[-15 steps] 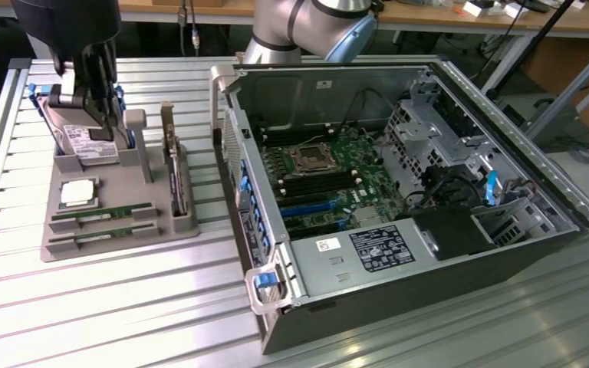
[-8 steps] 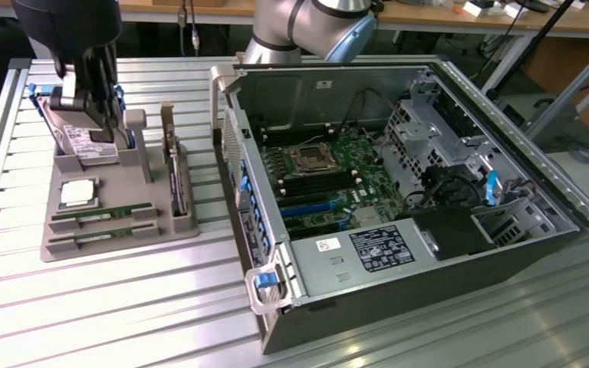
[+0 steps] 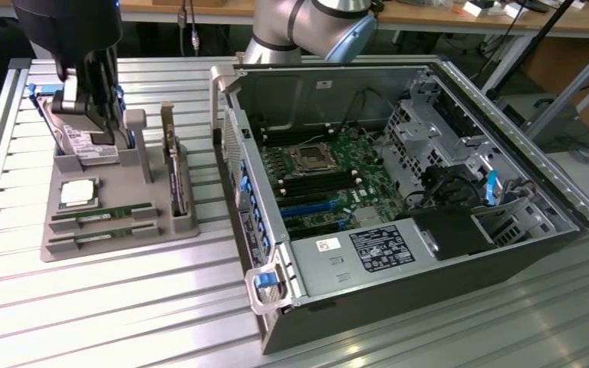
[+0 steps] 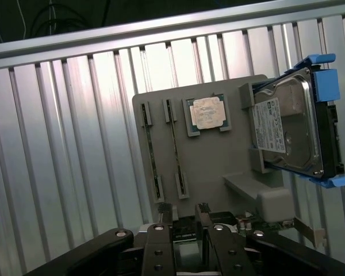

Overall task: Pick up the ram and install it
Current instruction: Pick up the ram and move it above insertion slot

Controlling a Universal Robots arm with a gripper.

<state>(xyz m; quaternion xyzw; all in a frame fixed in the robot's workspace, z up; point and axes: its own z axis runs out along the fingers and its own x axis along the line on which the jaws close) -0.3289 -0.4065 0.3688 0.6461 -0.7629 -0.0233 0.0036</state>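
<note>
Two ram sticks, thin and green, lie on edge in slots at the near end of a grey holder (image 3: 120, 244): one ram stick (image 3: 102, 212) and a second (image 3: 98, 233) beside it. In the wrist view they appear as thin dark strips, ram (image 4: 151, 155) and ram (image 4: 175, 149). My gripper (image 3: 110, 126) hangs over the holder's far end, by the hard drive, well apart from the ram. Its fingers (image 4: 165, 215) stand open with nothing between them, gripper (image 4: 185, 221).
The holder also carries a hard drive (image 4: 293, 126) in blue rails, a square silver processor (image 4: 207, 112) and an upright expansion card (image 3: 172, 165). An open computer case (image 3: 478, 253) lies at the exterior view's right, its motherboard (image 3: 325, 180) exposed. The table is ribbed metal.
</note>
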